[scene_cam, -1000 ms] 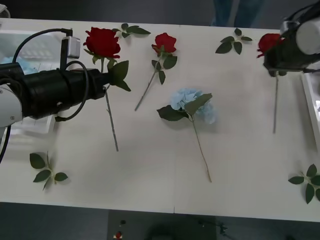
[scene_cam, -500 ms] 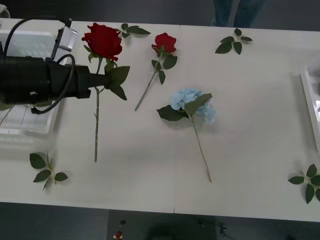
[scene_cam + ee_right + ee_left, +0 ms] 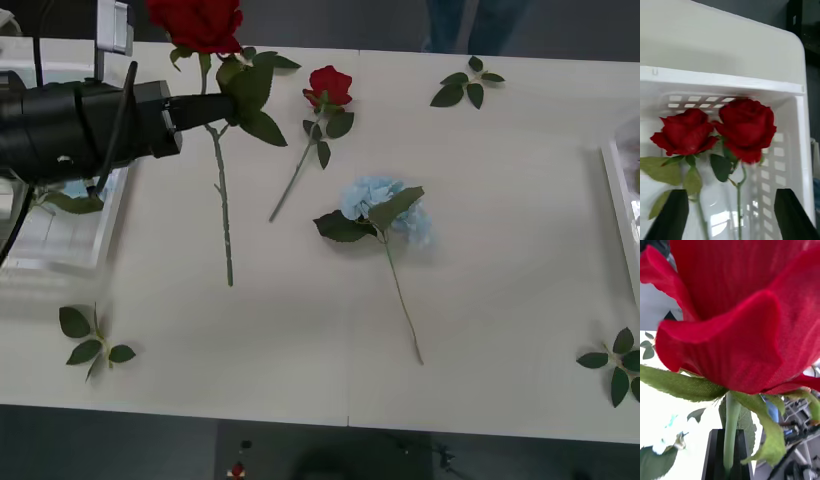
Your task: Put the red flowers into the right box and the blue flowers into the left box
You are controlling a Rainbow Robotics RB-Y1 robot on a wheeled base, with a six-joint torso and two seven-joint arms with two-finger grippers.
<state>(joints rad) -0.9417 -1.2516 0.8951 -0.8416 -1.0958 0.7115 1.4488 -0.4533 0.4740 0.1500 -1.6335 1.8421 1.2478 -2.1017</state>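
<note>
My left gripper [image 3: 203, 108] is shut on the stem of a red flower [image 3: 195, 20], held above the table's far left with its stem hanging free. In the left wrist view the bloom [image 3: 733, 307] looms over the black fingers [image 3: 713, 461] pinching the stem. A second red flower [image 3: 330, 85] and a blue flower [image 3: 385, 205] lie mid-table. My right gripper [image 3: 732, 228] stands open over the right box [image 3: 715, 80], where two red flowers [image 3: 747, 125] lie. The left box [image 3: 60, 250] sits at the left edge, behind my left arm.
Flowerless leaf sprigs lie at the far middle [image 3: 468, 82], front left [image 3: 90, 340] and front right [image 3: 612, 365]. A sliver of the right box [image 3: 618, 190] shows at the right edge. Bare table stretches along the front.
My left gripper has lifted its red flower up and swung the stem. The right arm has left the front view to the right and let go of its red flower in the right box.
</note>
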